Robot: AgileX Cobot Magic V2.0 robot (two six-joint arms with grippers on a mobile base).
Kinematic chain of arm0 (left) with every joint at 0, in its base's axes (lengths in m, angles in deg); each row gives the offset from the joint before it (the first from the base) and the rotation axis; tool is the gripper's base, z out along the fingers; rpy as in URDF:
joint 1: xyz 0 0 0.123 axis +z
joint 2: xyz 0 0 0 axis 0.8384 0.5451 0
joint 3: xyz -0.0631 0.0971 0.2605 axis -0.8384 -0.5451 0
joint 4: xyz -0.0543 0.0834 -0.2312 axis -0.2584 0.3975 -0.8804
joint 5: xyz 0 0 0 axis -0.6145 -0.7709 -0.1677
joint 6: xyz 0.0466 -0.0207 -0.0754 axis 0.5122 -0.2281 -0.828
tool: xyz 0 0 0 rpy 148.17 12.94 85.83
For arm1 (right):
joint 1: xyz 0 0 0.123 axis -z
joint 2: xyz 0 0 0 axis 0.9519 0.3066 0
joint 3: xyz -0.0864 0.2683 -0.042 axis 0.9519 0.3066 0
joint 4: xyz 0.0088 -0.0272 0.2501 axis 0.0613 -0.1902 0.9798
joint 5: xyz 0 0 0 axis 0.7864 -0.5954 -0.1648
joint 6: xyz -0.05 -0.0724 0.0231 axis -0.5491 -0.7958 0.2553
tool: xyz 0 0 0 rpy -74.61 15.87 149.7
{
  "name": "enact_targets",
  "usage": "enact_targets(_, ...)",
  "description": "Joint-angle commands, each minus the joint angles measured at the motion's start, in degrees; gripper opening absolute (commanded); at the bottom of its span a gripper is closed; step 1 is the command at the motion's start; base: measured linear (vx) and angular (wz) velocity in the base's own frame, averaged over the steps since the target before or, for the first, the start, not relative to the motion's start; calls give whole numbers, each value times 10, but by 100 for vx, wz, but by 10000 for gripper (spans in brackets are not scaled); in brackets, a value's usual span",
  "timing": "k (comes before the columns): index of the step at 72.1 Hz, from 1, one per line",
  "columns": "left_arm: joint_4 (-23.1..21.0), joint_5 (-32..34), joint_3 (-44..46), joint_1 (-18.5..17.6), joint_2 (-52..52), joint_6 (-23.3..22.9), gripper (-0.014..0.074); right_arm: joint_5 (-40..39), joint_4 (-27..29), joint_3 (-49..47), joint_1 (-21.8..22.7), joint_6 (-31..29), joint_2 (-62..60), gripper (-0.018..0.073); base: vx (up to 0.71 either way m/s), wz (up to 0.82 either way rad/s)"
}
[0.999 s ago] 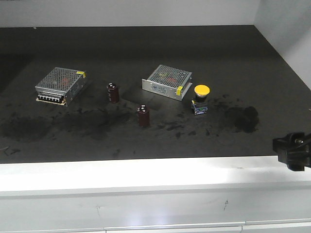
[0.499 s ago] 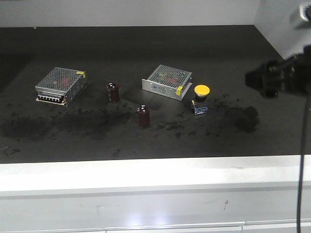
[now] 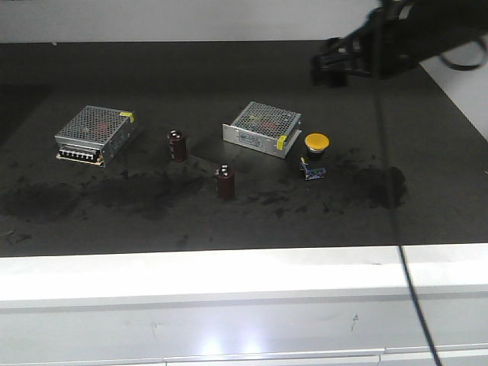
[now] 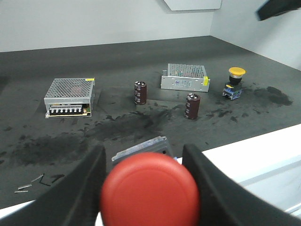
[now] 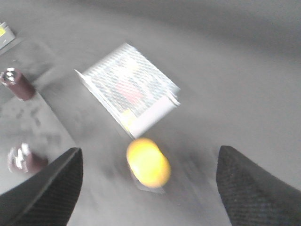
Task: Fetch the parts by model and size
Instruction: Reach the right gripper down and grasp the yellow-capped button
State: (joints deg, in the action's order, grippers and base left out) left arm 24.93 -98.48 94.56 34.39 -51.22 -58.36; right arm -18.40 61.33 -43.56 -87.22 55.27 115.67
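A red-capped push-button switch [image 4: 149, 190] fills the bottom of the left wrist view, and my left gripper [image 4: 146, 183] is shut on it, with its grey-blue base pointing away over the table's front edge. The yellow-capped switch [image 3: 316, 143] stands upright on the black table [image 3: 229, 76], just right of a silver mesh box. My right gripper [image 3: 326, 67] hangs high above the table, behind that switch. In the blurred right wrist view its fingers [image 5: 47, 188] are spread wide, open, and the yellow switch [image 5: 148, 162] lies far below between them.
Two silver mesh boxes [image 3: 95, 133] [image 3: 263, 127] and two dark brown capacitors [image 3: 178, 145] [image 3: 225, 182] stand on the table. Dark smudges [image 3: 385, 183] mark its surface. A white ledge [image 3: 229, 274] runs along the front. The right arm's cable [image 3: 393, 198] hangs down at the right.
My right arm has swung from the lower right, by the front ledge, up and left to above the back of the table. Nothing on the table has moved.
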Motion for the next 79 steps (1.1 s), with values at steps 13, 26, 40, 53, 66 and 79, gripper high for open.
enact_targets(13,-2,43,13,-2,6,0,-8,76,-51,-133,-8,88,88,552,0,0)
enact_targets(26,-2,43,13,-2,6,0,-8,96,-50,-147,-8,89,135,552,0,0)
enact_targets(40,-2,43,13,-2,5,0,-8,101,-50,-147,-8,97,155,552,0,0)
enact_targets(53,-2,43,13,-2,5,0,-8,107,-55,-147,-8,106,168,529,0,0)
enact_targets(66,-2,43,13,-2,5,0,-8,130,-50,-146,-8,106,183,477,0,0)
enact_targets(79,-2,43,13,-2,5,0,-8,146,-58,-146,-8,106,191,409,0,0)
